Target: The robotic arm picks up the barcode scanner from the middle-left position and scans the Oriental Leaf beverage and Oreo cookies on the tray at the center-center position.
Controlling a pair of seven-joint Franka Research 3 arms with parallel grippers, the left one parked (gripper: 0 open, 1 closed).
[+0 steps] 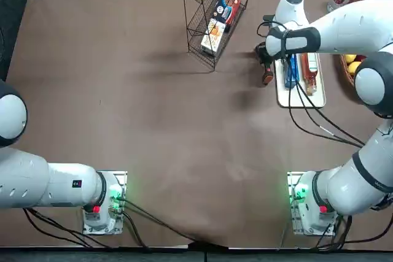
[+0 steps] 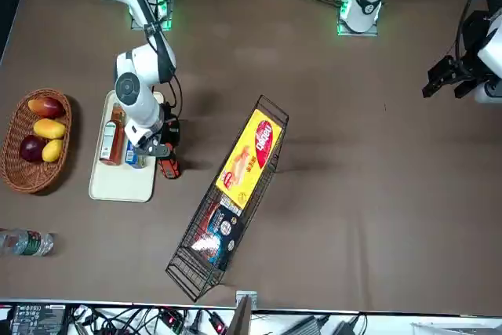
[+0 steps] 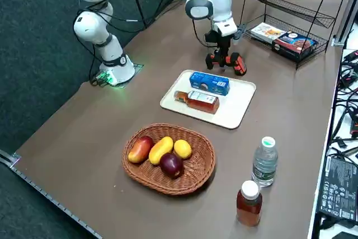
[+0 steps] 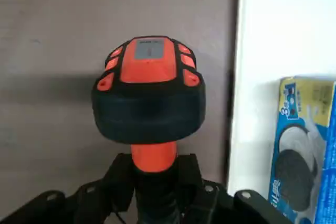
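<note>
Clamped on the scanner, my right gripper has its fingers closed around the red-and-black handle in the wrist view. The scanner's broad head, with its grey panel, faces my camera. Next to it lies the white tray, with the blue cookie packet on it.

From the top view, I have the scanner just beside the tray's left edge. The tea bottle lies on the tray to the right of the cookies. A wire rack holding boxes stands farther left.

In the front view, the scanner shows just to the right of the tray, under my white arm. The fruit basket sits on the table at the tray's other side.

On the right side view, the cookies and the tea lie side by side on the tray, the cookies nearer my gripper. A clear bottle and a brown bottle stand upright near the basket.
</note>
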